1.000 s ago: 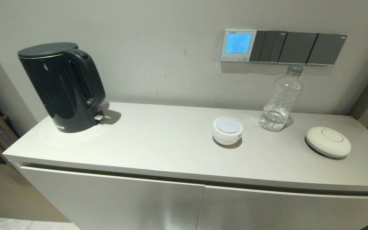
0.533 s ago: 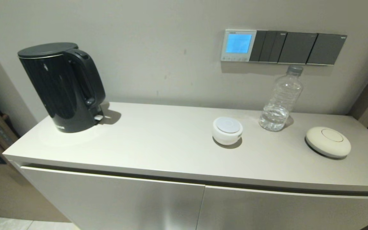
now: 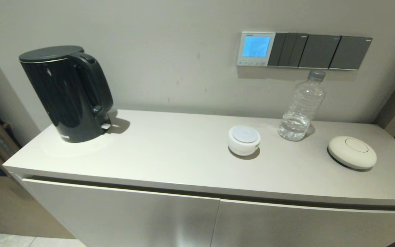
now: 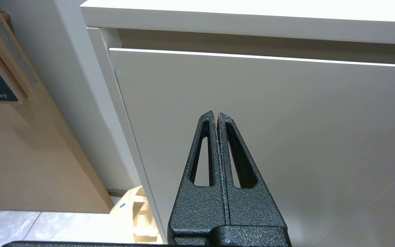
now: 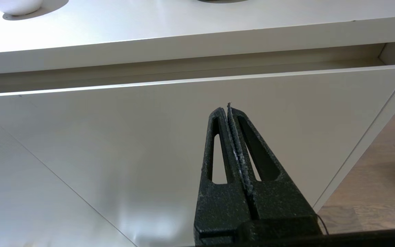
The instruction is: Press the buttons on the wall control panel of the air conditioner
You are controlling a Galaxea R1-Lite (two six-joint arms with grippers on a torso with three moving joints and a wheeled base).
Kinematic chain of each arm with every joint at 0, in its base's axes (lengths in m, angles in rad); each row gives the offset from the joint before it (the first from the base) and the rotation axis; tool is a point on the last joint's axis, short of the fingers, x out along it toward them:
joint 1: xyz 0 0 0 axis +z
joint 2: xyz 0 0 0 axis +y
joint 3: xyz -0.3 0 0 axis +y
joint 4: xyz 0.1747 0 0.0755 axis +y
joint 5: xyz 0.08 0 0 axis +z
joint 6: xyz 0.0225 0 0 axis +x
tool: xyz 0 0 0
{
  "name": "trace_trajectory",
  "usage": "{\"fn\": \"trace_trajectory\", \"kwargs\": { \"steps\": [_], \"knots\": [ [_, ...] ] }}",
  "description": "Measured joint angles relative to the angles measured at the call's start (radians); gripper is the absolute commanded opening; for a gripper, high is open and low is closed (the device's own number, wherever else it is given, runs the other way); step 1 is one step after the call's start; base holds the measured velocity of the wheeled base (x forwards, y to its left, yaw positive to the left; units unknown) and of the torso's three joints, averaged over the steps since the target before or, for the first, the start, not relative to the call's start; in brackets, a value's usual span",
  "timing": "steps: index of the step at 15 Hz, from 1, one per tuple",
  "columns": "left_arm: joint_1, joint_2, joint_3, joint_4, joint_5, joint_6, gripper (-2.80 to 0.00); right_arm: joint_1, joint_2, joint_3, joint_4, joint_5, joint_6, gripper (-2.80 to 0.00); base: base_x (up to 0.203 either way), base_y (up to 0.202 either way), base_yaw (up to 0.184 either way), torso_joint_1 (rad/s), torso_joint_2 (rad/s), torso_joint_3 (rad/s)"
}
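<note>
Both grippers pressed together, low before cabinet [image 3: 122,216]: left gripper [image 4: 217,115], right gripper [image 5: 228,109]. Risk: reaching buttons [image 3: 251,63] on wall control panel [image 3: 255,48], arm may topple bottle [image 3: 300,108] below.

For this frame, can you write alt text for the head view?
A white-framed air conditioner control panel with a glowing blue screen is mounted on the wall, tiny buttons along its lower edge, dark grey switch plates beside it. Below, a cabinet top holds a black kettle, water bottle and two round white devices. Neither arm shows.
</note>
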State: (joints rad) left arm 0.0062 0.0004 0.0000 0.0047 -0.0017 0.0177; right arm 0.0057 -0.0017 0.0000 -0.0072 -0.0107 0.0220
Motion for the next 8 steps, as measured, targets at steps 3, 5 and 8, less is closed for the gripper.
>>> {"fn": "trace_trajectory", "kwargs": {
  "steps": [3, 5, 8],
  "knots": [
    [0.0, 0.0, 0.0, 0.0, 0.0, -0.001, -2.8, 0.0, 0.0, 0.0, 0.0, 0.0, 0.001, -2.8, 0.0, 0.0, 0.0, 0.0, 0.0, 0.0],
    [0.0, 0.0, 0.0, 0.0, 0.0, 0.0, -2.8, 0.0, 0.0, 0.0, 0.0, 0.0, 0.002, -2.8, 0.0, 0.0, 0.0, 0.0, 0.0, 0.0],
    [0.001, 0.0, 0.0, 0.0, 0.0, 0.0, -2.8, 0.0, 0.0, 0.0, 0.0, 0.0, 0.002, -2.8, 0.0, 0.0, 0.0, 0.0, 0.0, 0.0]
  ]
}}
